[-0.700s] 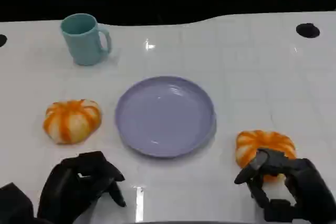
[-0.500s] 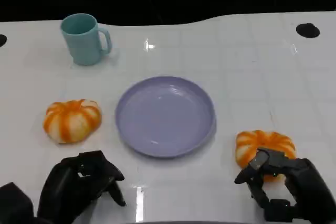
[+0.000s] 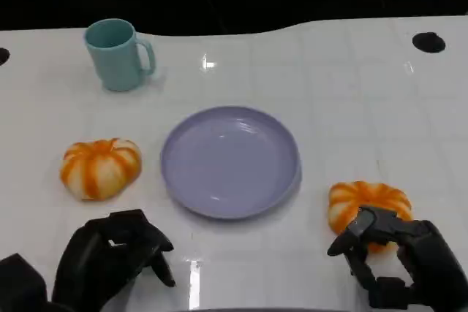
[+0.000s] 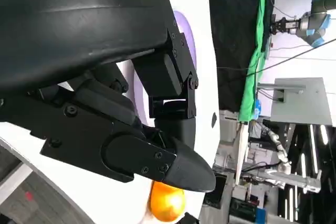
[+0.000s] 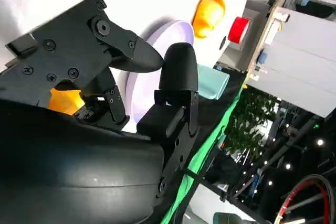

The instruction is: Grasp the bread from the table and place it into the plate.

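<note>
The right black robot hand (image 3: 398, 257) has its fingers nearly closed, empty, at the near edge of the orange-and-white pumpkin-shaped bread (image 3: 368, 206), right of the round lilac plate (image 3: 230, 161). The left black robot hand (image 3: 113, 257) is half curled, empty, with bare white table (image 3: 351, 100) between it and the second such bread (image 3: 100, 168).

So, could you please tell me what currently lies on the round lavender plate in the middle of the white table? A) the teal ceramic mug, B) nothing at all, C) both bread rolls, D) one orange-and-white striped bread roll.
B: the round lavender plate is bare, with one orange-and-white striped bread roll on the white table to one side, the other roll at the opposite side, and the teal ceramic mug standing farther back.
</note>
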`<move>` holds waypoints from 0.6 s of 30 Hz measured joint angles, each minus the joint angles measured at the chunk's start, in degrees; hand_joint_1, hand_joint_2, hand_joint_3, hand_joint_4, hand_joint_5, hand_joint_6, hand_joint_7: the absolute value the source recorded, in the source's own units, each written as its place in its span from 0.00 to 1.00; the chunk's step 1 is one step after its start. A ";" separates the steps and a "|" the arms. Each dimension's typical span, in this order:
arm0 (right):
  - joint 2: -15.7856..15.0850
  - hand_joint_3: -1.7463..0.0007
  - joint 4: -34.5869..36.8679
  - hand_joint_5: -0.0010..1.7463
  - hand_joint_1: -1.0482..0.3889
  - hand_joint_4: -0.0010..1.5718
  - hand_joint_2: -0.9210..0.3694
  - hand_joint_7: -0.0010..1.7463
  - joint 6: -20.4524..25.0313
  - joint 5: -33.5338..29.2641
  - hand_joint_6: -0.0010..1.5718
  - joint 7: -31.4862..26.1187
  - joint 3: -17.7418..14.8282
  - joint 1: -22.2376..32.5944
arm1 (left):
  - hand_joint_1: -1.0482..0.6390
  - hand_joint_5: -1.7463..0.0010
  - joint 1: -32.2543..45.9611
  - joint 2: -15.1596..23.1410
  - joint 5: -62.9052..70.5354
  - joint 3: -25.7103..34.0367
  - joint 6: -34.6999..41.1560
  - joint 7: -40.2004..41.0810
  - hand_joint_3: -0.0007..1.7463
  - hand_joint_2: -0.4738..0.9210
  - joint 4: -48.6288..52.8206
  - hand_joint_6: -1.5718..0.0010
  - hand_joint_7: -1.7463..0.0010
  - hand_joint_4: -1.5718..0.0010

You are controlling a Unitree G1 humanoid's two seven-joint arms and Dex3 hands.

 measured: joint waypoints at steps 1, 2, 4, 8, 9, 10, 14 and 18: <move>0.00 0.38 0.00 0.97 0.52 0.51 0.35 0.69 0.00 0.00 0.53 0.00 0.00 0.00 | 0.06 0.29 0.00 0.00 0.00 0.00 0.00 0.00 0.02 1.00 0.00 0.25 0.53 0.28; 0.00 0.38 0.00 0.97 0.52 0.51 0.35 0.68 0.00 0.00 0.53 0.00 0.00 0.00 | 0.07 0.29 0.00 0.00 0.00 0.00 0.00 0.00 0.02 1.00 0.00 0.25 0.53 0.28; 0.00 0.38 0.00 0.96 0.53 0.51 0.35 0.68 0.00 -0.01 0.53 0.00 -0.01 0.00 | 0.06 0.29 0.00 0.00 -0.01 0.00 0.00 0.00 0.02 1.00 0.00 0.25 0.53 0.27; 0.00 0.38 0.00 0.96 0.53 0.51 0.35 0.67 0.00 -0.02 0.53 0.00 -0.03 0.00 | 0.06 0.30 0.00 0.00 -0.01 0.00 0.01 0.00 0.02 1.00 0.00 0.25 0.53 0.27; 0.00 0.38 0.00 0.95 0.53 0.51 0.35 0.66 0.00 -0.02 0.53 0.00 -0.04 0.00 | 0.06 0.30 0.00 0.00 -0.01 0.00 0.02 0.00 0.02 1.00 0.00 0.25 0.54 0.27; 0.00 0.39 0.00 0.94 0.53 0.51 0.34 0.65 0.00 -0.02 0.52 0.00 -0.05 0.00 | 0.06 0.30 0.00 0.00 -0.01 0.00 0.02 0.00 0.02 1.00 0.00 0.25 0.54 0.27; 0.23 0.63 -0.09 0.82 0.48 0.41 0.17 0.53 0.00 0.18 0.43 -0.01 -0.27 0.01 | 0.06 0.30 0.00 -0.01 -0.01 0.00 0.02 0.00 0.02 1.00 0.00 0.25 0.54 0.27; 0.35 0.78 -2.42 0.63 0.48 0.35 0.08 0.36 0.95 2.66 0.36 1.02 -0.30 0.16 | 0.07 0.30 -0.01 -0.02 0.00 0.00 0.01 0.00 0.02 1.00 0.00 0.25 0.54 0.27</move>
